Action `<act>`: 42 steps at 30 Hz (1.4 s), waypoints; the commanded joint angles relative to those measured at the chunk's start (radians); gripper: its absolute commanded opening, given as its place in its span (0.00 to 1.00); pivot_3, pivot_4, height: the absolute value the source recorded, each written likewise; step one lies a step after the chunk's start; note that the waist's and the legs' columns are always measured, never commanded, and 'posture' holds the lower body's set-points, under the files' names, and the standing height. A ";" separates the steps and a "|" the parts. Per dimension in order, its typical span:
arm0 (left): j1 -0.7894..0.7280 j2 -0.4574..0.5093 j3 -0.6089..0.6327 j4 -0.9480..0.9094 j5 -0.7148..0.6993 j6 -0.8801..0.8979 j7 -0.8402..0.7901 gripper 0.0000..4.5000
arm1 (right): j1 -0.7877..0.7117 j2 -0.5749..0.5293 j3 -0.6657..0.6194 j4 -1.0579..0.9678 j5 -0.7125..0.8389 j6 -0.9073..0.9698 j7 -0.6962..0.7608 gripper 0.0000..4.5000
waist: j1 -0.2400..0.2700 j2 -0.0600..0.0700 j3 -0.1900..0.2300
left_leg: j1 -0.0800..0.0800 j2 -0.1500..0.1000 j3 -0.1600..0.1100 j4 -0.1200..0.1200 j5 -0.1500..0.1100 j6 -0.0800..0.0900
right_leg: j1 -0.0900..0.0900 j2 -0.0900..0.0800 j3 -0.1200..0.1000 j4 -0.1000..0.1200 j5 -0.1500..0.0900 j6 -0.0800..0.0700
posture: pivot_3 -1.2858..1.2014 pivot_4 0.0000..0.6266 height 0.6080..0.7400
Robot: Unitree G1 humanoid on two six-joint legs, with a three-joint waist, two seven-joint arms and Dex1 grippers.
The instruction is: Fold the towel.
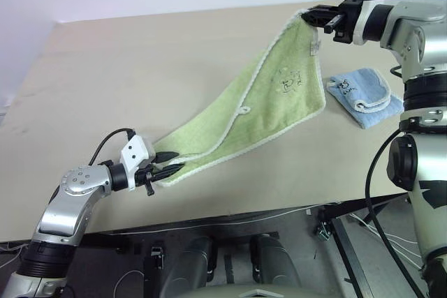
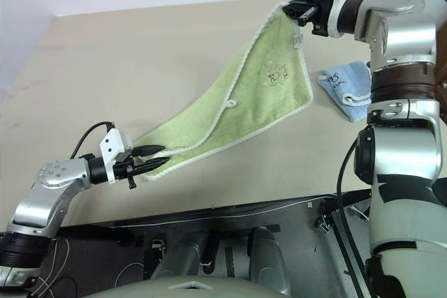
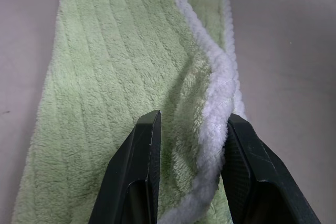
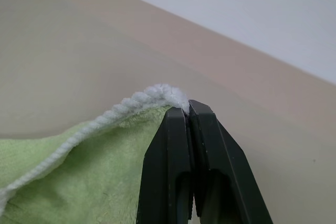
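The towel (image 1: 262,113) stretched as a long diagonal band from your left fingers (image 1: 170,164), low over the table (image 1: 140,75), up to your right fingers (image 1: 318,17). On the left, your fingers stood apart, straddling the near corner and its white edging without pinching it. The towel's long axis ran straight ahead of them toward the raised corner. On the right, your fingers were clamped together on that far corner, holding it up. The blue cloth (image 1: 364,95) lay below them.

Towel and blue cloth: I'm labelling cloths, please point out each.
towel (image 1: 269,106), left eye view, middle of its green face.
blue cloth (image 1: 374,106), left eye view, its light blue top side.
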 commanded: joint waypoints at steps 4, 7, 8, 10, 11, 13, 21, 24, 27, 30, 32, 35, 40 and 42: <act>-0.019 0.005 0.007 0.051 0.019 -0.051 -0.036 0.28 | -0.003 -0.020 -0.017 -0.049 0.008 0.004 -0.009 0.00 | 0.000 0.000 0.000 | 0.000 0.000 0.000 0.000 0.000 0.000 | 0.000 0.000 0.000 0.000 0.000 0.000 | 0.52 0.24 1.00; -0.017 -0.003 0.013 0.060 0.017 -0.078 -0.044 0.10 | 0.005 -0.021 -0.015 -0.053 0.007 0.003 -0.010 0.00 | 0.000 0.000 0.000 | 0.000 0.000 0.000 0.000 0.000 0.000 | 0.000 0.000 0.000 0.000 0.000 0.000 | 0.52 0.24 1.00; -0.015 -0.006 0.016 0.059 0.011 -0.080 -0.048 0.02 | 0.007 -0.021 -0.015 -0.056 0.008 0.005 -0.010 0.00 | 0.000 0.000 0.000 | 0.000 0.000 0.000 0.000 0.000 0.000 | 0.000 0.000 0.000 0.000 0.000 0.000 | 0.52 0.24 1.00; -0.014 -0.012 0.028 0.058 -0.016 -0.074 -0.061 0.01 | 0.010 -0.021 -0.015 -0.061 0.008 0.006 -0.011 0.00 | 0.000 0.000 0.000 | 0.000 0.000 0.000 0.000 0.000 0.000 | 0.000 0.000 0.000 0.000 0.000 0.000 | 0.52 0.24 1.00; -0.015 -0.010 0.035 0.064 -0.030 -0.075 -0.076 0.01 | 0.010 -0.020 -0.015 -0.059 0.008 0.005 -0.012 0.00 | 0.000 0.000 0.000 | 0.000 0.000 0.000 0.000 0.000 0.000 | 0.000 0.000 0.000 0.000 0.000 0.000 | 0.52 0.24 1.00; -0.015 -0.003 0.045 0.072 -0.055 -0.060 -0.102 0.01 | 0.011 -0.018 -0.014 -0.056 0.006 0.002 -0.015 0.00 | -0.001 0.000 0.000 | 0.000 0.000 0.000 0.000 0.000 0.000 | 0.000 0.000 0.000 0.000 0.000 0.000 | 0.52 0.24 1.00; -0.282 0.016 0.268 0.226 -0.244 0.115 0.021 0.01 | 0.015 -0.033 -0.016 -0.010 -0.010 -0.055 -0.021 0.00 | 0.009 -0.001 0.001 | 0.000 0.000 0.000 0.001 0.000 0.000 | 0.000 0.000 0.000 0.001 0.000 0.000 | 0.52 0.24 1.00; -0.494 0.061 0.330 0.401 -0.224 0.121 0.113 0.01 | -0.016 -0.040 -0.026 0.068 -0.024 -0.108 -0.050 0.00 | 0.003 -0.002 0.000 | -0.002 0.001 -0.003 0.005 0.000 -0.001 | 0.001 0.002 -0.003 0.002 0.001 -0.001 | 0.52 0.24 1.00; -0.753 0.117 0.355 0.668 -0.192 0.104 0.160 0.01 | -0.066 -0.043 -0.033 0.179 -0.036 -0.164 -0.081 0.00 | -0.002 -0.002 0.000 | -0.003 0.000 -0.002 0.007 0.002 -0.004 | 0.001 0.002 -0.003 0.002 0.002 0.001 | 0.52 0.24 1.00; -0.967 0.147 0.310 0.939 -0.111 0.024 0.132 0.01 | -0.110 -0.032 -0.035 0.289 -0.048 -0.232 -0.116 0.00 | -0.007 -0.002 0.000 | -0.004 0.000 0.000 0.006 0.003 -0.004 | -0.001 0.003 -0.001 0.001 0.002 0.001 | 0.52 0.24 1.00; -1.083 0.148 0.293 1.089 -0.065 -0.018 0.143 0.01 | -0.138 -0.022 -0.040 0.358 -0.053 -0.274 -0.145 0.00 | -0.008 -0.002 0.000 | -0.003 0.000 0.000 0.004 0.003 -0.005 | -0.001 0.003 -0.001 0.000 0.002 0.001 | 0.52 0.24 1.00; -1.202 0.138 0.301 1.256 -0.031 -0.088 0.182 0.01 | -0.175 -0.004 -0.050 0.446 -0.058 -0.335 -0.210 0.00 | -0.010 -0.002 0.000 | -0.003 0.000 0.001 0.003 0.003 -0.005 | -0.002 0.004 0.000 0.000 0.002 0.001 | 0.52 0.24 1.00; -1.301 0.104 0.319 1.402 0.006 -0.160 0.265 0.01 | -0.220 0.039 -0.061 0.553 -0.082 -0.446 -0.354 0.00 | -0.012 -0.002 0.000 | -0.008 0.000 0.001 0.005 0.003 -0.005 | -0.006 0.004 0.000 0.001 0.002 0.001 | 0.52 0.24 1.00; -1.319 0.085 0.316 1.429 0.029 -0.180 0.290 0.01 | -0.236 0.058 -0.076 0.583 -0.082 -0.484 -0.412 0.00 | -0.018 -0.002 0.000 | -0.011 0.000 0.001 0.006 0.003 -0.005 | -0.009 0.003 0.000 0.003 0.002 0.001 | 0.52 0.24 1.00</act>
